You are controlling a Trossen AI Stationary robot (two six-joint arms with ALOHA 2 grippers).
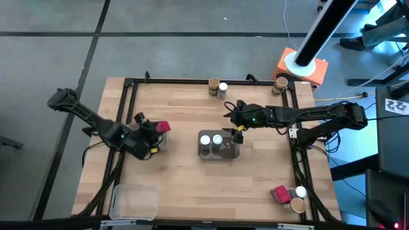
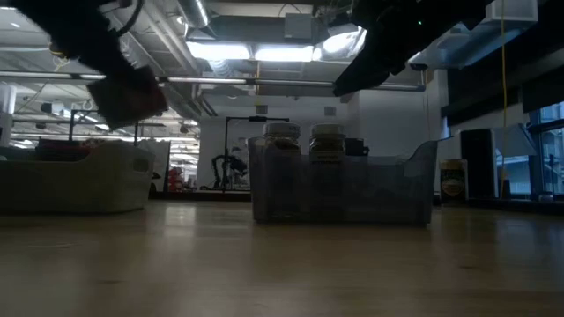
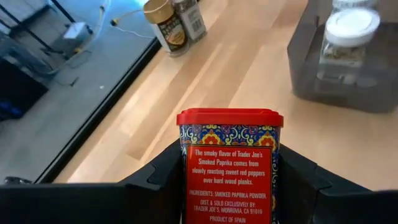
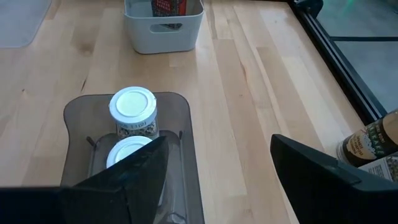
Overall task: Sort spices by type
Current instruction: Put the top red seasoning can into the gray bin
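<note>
Wooden desk [image 1: 179,172] from above: two white-lidded round jars [image 1: 211,139] sit in the clear grey tray [image 1: 219,153]; other spices wait at the edges. Left hand [image 3: 230,186] grips the red paprika tin [image 3: 229,165]. Right hand [image 4: 217,171] is wide, holding nothing.

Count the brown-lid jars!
3 brown-lid jars: one at the table's top edge, middle; one top-right corner; one bottom-right corner. None seem hidden.
</note>
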